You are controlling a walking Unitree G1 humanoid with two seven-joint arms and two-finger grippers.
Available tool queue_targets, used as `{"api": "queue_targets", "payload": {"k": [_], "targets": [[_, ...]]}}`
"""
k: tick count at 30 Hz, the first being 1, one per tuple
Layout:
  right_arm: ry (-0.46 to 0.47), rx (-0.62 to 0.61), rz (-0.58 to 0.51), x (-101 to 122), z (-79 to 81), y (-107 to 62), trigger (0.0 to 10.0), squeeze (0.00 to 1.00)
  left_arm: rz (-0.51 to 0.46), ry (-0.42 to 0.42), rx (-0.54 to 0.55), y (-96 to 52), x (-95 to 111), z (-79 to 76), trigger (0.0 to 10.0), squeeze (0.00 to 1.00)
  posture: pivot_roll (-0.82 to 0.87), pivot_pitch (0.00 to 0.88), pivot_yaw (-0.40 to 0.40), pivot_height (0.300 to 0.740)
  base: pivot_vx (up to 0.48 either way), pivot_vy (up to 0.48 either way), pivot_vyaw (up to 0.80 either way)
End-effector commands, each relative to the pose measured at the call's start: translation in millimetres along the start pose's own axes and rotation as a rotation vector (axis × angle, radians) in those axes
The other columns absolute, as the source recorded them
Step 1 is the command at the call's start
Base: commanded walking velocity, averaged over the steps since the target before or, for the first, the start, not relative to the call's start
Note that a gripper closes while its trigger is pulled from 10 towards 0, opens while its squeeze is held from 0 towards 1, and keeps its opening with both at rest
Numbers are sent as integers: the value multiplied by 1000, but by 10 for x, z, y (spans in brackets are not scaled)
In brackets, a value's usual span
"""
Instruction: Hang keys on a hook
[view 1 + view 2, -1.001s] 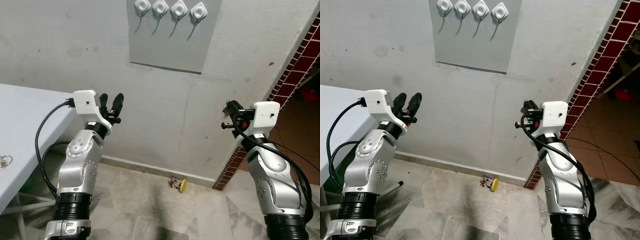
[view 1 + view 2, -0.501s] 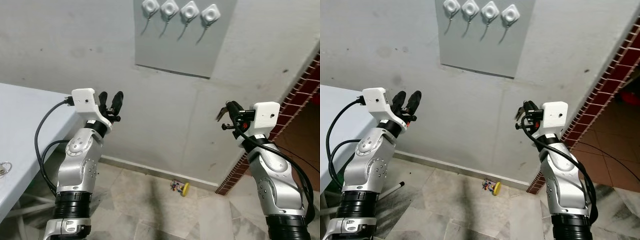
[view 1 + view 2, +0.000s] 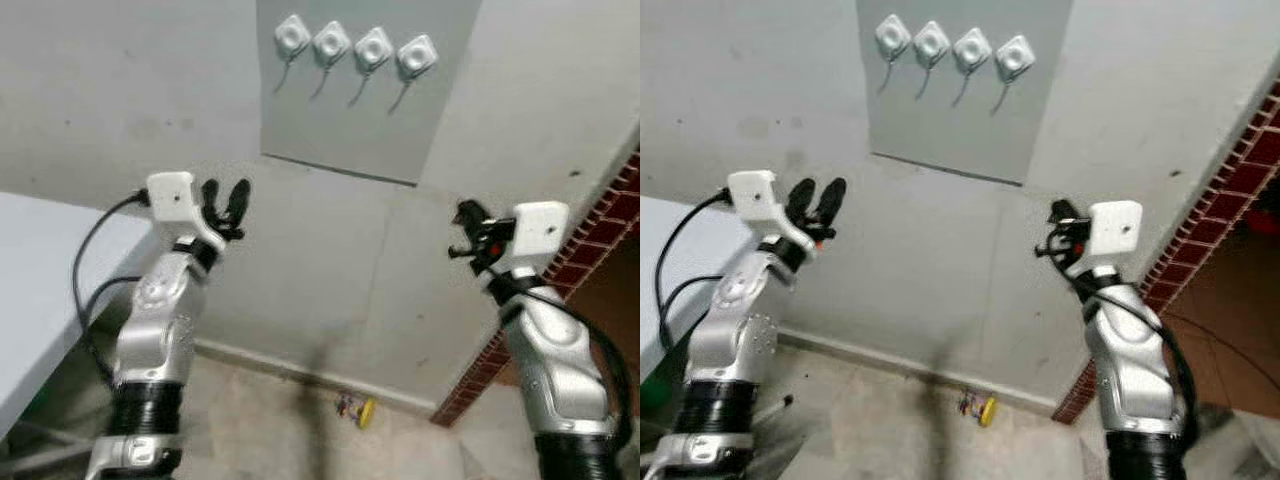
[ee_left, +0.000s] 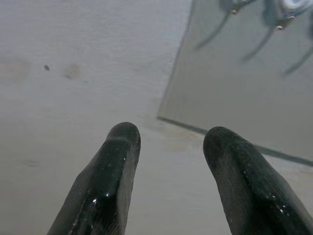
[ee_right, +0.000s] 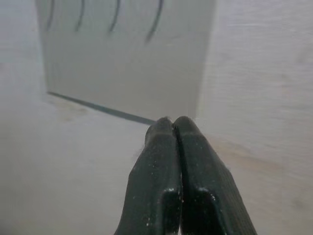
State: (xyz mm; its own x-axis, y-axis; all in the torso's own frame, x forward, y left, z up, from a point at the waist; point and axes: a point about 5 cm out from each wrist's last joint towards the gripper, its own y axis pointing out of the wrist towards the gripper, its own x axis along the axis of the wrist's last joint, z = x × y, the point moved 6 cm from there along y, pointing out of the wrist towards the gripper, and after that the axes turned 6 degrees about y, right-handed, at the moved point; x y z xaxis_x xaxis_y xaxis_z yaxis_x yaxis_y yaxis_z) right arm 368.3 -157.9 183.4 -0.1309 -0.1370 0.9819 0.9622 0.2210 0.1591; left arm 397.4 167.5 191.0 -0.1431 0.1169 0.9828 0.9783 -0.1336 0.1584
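Four white hooks (image 3: 354, 45) sit in a row on a grey panel (image 3: 395, 130) that is fixed high on the wall (image 3: 90, 90), and we hold both our arms raised in front of this wall, below the panel. Our left claw (image 3: 225, 194) is up near the lower left corner of the panel, with its two black fingers (image 4: 105, 188) spread well apart and with nothing between them; in the left wrist view we see the corner of the panel and the curved ends of some hooks beyond the fingertips. Our right claw (image 3: 466, 216) is raised at about the same height, below the right side of the panel, and its fingers (image 5: 164, 176) are pressed tightly together, with no thing visible between them; in the right wrist view they point to the lower edge of the panel. On the tiled floor (image 3: 250, 420), close to the base of the wall and between our two arms, lies a small colourful thing with a round yellow part (image 3: 365, 412), well apart from both claws. At our left side we see the edge of a white worktop (image 3: 40, 290). At our right side a wall of dark red bricks (image 3: 590, 250) meets the grey wall.
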Motion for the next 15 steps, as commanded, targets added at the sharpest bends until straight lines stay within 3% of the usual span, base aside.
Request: {"api": "queue_targets", "payload": {"k": [1,11,15], "targets": [[-18,-25,-14,66,-105,-25,10000,0,1,-11,-33,32,-2,-137,10000,0,-43,32,-50,740,356,0,0],[-21,-14,-11,53,-78,-23,10000,0,-1,-7,-24,21,4,-111,10000,0,-39,33,-50,740,355,0,0],[-26,1,-8,46,-45,-20,10000,0,-29,22,6,24,57,-89,10000,0,-37,34,-50,740,0,0,0]]}}
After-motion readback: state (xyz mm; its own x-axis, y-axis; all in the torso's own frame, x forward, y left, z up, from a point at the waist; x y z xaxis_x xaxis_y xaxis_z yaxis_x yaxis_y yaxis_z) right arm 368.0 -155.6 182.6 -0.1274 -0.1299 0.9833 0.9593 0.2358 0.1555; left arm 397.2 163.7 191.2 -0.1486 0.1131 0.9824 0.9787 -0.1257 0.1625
